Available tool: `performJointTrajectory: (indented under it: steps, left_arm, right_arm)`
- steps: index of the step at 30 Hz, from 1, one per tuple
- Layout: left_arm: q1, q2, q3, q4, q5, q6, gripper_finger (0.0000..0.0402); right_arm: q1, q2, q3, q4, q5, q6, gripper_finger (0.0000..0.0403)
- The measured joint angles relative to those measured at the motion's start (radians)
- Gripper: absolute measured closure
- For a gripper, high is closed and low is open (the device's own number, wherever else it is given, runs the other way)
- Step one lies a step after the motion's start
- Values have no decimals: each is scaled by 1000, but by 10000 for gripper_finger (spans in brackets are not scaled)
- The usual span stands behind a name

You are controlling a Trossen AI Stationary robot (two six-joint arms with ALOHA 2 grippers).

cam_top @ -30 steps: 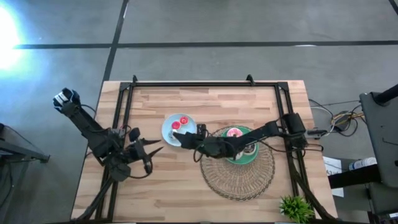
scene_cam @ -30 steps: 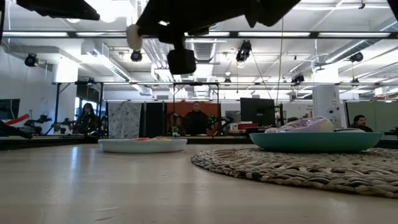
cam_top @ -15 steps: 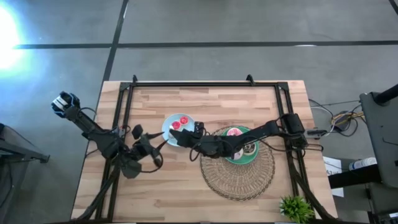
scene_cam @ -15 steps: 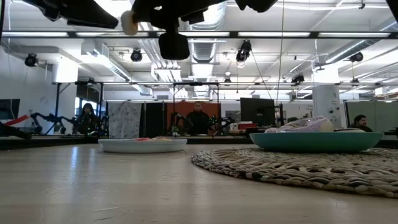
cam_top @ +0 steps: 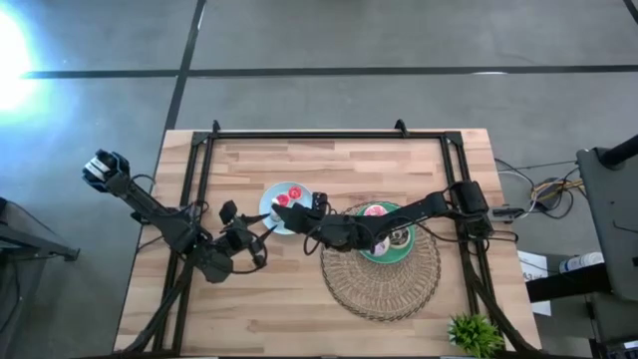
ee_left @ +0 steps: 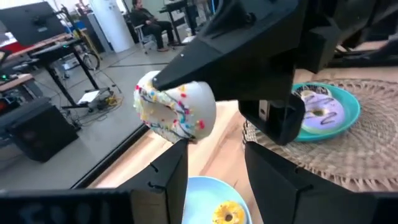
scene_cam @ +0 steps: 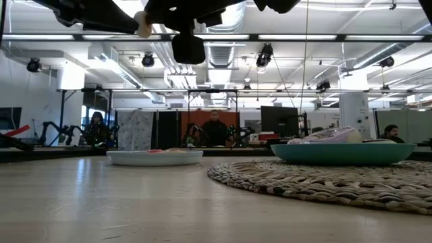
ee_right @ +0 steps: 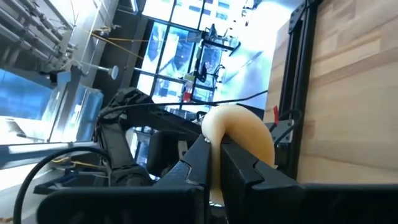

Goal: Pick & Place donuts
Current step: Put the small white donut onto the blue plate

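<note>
Right claw (cam_top: 286, 215): pressed on a sprinkled donut (ee_left: 176, 112), pinching it by its ring; raised well above the table (cam_top: 329, 160).
Sprinkled donut: white icing with coloured sprinkles, cream underside; seen between the right claw's two fingers (ee_right: 202, 165) in the right wrist view; seen high near the top edge in the low view (scene_cam: 142, 25).
Left claw (ee_left: 214, 155): spread, nothing between its fingers (ee_left: 168, 180); just beside the right claw, facing it, tips close to the held donut but not touching it.
Light-blue plate (cam_top: 269, 209): directly under both claws, flat on the table.
On the light-blue plate: two small reddish donuts (cam_top: 282, 200) in the high view; one yellow mini donut (ee_left: 228, 213) below the left claw.
Green plate (ee_left: 353, 114): behind the right claw, under its arm, on the wicker mat (cam_top: 384, 284).
On the green plate: a pink donut (cam_top: 376, 211) and a lilac donut (ee_left: 320, 112), the lilac one tilted; another item partly hidden by the arm, cannot tell which.
Wicker mat: well behind the right claw's tips, beside the light-blue plate, flat on the table.
</note>
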Motion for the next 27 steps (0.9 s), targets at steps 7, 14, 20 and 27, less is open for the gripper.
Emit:
performJointTrajectory:
  steps: [7, 14, 20, 27]
  left_arm:
    - [23, 13, 0, 38, -76, 26, 266]
    - [42, 14, 1, 60, -62, 27, 266]
    - [44, 31, 2, 92, -42, 28, 266]
    - [53, 46, 2, 93, -61, 47, 268]
  right_arm:
    - [2, 0, 0, -18, 13, 36, 390]
    - [1, 0, 0, -17, 23, 71, 390]
    - [-7, 0, 0, -17, 24, 89, 390]
    - [-8, 0, 0, -17, 20, 88, 390]
